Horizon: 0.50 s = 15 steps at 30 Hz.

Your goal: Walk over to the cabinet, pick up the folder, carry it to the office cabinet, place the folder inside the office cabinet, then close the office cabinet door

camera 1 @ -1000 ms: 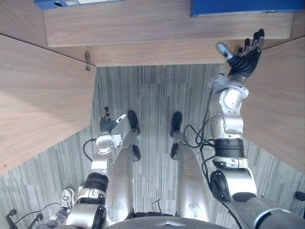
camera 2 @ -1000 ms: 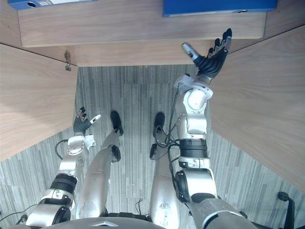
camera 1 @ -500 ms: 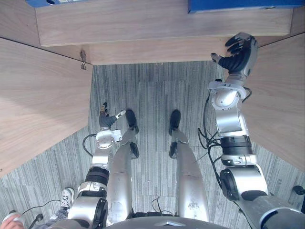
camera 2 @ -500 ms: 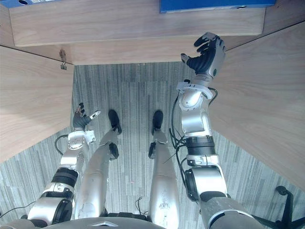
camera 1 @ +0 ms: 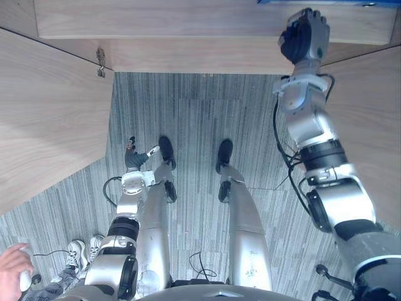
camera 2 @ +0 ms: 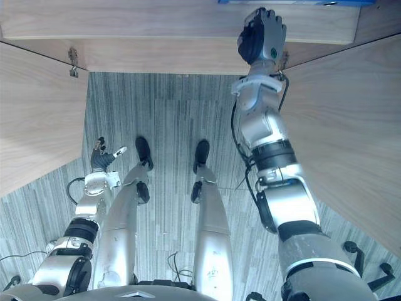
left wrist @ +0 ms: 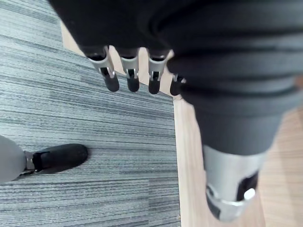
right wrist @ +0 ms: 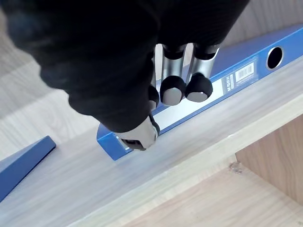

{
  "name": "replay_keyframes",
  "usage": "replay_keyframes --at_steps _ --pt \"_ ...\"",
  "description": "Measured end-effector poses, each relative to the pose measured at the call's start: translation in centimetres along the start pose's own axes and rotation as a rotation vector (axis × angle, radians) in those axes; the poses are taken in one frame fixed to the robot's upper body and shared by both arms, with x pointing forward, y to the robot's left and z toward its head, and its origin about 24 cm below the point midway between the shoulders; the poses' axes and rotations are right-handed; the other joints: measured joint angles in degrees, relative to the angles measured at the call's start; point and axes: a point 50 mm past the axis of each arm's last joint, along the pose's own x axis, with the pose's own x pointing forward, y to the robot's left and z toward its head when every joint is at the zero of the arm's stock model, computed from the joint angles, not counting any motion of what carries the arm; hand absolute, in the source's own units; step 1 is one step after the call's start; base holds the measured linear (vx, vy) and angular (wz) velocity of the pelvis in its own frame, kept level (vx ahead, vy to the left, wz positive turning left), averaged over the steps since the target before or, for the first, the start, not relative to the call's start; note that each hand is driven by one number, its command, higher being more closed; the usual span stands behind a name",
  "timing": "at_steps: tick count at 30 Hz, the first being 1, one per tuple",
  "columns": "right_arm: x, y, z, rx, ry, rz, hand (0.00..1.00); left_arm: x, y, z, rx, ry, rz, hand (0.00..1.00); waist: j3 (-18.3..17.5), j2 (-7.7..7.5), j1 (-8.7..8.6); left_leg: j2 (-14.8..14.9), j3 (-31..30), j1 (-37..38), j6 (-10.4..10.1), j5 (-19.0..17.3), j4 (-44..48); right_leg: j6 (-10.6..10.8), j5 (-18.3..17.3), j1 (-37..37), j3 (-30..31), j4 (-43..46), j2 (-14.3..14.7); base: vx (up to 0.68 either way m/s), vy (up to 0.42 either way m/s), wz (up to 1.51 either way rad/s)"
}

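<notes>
A blue folder (right wrist: 246,68) lies flat on the wooden cabinet shelf (right wrist: 142,184), its spine with a white label and a round finger hole facing out. My right hand (camera 1: 304,36) is raised to the shelf's front edge, just below the folder's blue edge (camera 1: 326,2). Its fingers (right wrist: 185,89) are curled into a fist in front of the spine, with the thumb by the folder's near corner. I see nothing gripped between them. Down by my leg, my left hand (camera 1: 134,158) hangs with its fingers (left wrist: 110,78) straight and empty.
Open wooden cabinet doors stand at both sides, left (camera 1: 44,119) and right (camera 1: 376,125), with striped grey carpet (camera 1: 194,125) between. A second blue folder's corner (right wrist: 21,163) lies further along the shelf. A person's hand (camera 1: 11,266) and shoes (camera 1: 81,249) show at the lower left.
My right hand has gone from spread open to a curled fist and has moved to the shelf edge by the folder. The whole picture has shifted as the camera moved. The left hand still hangs open.
</notes>
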Motion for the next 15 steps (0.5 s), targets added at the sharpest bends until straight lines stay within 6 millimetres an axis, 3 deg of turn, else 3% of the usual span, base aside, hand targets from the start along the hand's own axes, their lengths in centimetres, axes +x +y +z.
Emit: replay_keyframes --at_steps 15 --pt "4.3 -1.8 1.1 0.009 0.0 0.03 1.0 0.9 -0.2 1.4 -0.002 -0.036 -0.004 0.0 0.0 -0.02 -0.04 0.1 0.8 -4.0 0.0 0.1 -0.1 0.0 0.0 -4.5 -0.1 0.7 -0.4 0.01 -0.011 0.0"
